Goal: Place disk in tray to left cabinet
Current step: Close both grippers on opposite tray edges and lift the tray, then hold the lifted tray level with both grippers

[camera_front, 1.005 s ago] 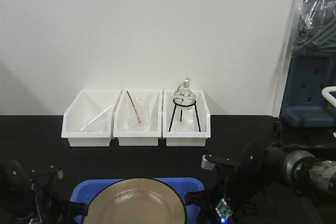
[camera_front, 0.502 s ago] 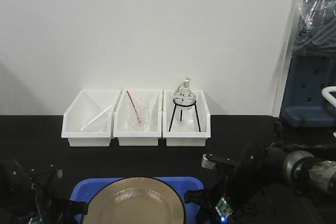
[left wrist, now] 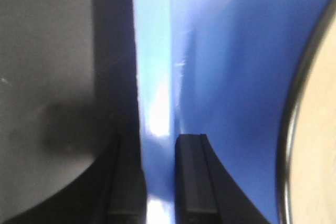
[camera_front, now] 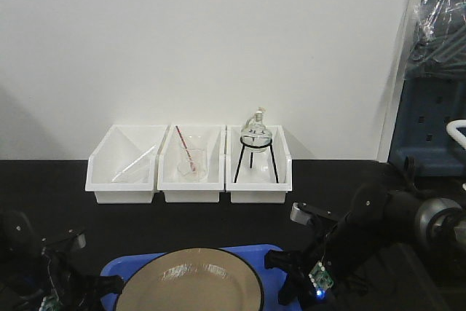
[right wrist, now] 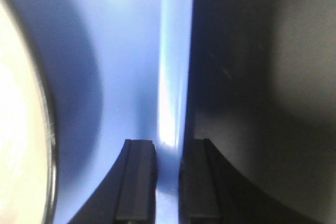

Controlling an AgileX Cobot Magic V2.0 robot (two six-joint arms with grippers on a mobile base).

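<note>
**Exterior front-facing view: two pincers clamped on a blue tray bearing a disk**

The left pincer (camera_front: 86, 287) grips the left edge of the tray (camera_front: 271, 253). The right pincer (camera_front: 282, 273) grips the right edge. The disk (camera_front: 186, 282), tan with a thin black rim, lies in the tray between the two pincers.

In the left wrist view, the left pincer (left wrist: 152, 145) has one finger on either side of the tray (left wrist: 220, 77) rim, closed on it. The disk (left wrist: 320, 129) curves in just inward of it. The right wrist view mirrors this: the right pincer (right wrist: 168, 148) pinches the tray (right wrist: 131, 51) rim, with the disk (right wrist: 21, 129) just inward.

Well beyond both pincers, three white bins (camera_front: 191, 172) stand on the black table (camera_front: 58, 209) against the wall. The bin nearest the right pincer holds a glass flask (camera_front: 255, 135) on a tripod.

Since half a second ago, the right arm has lifted slightly. The tray and disk sit at about the same height in frame.
</note>
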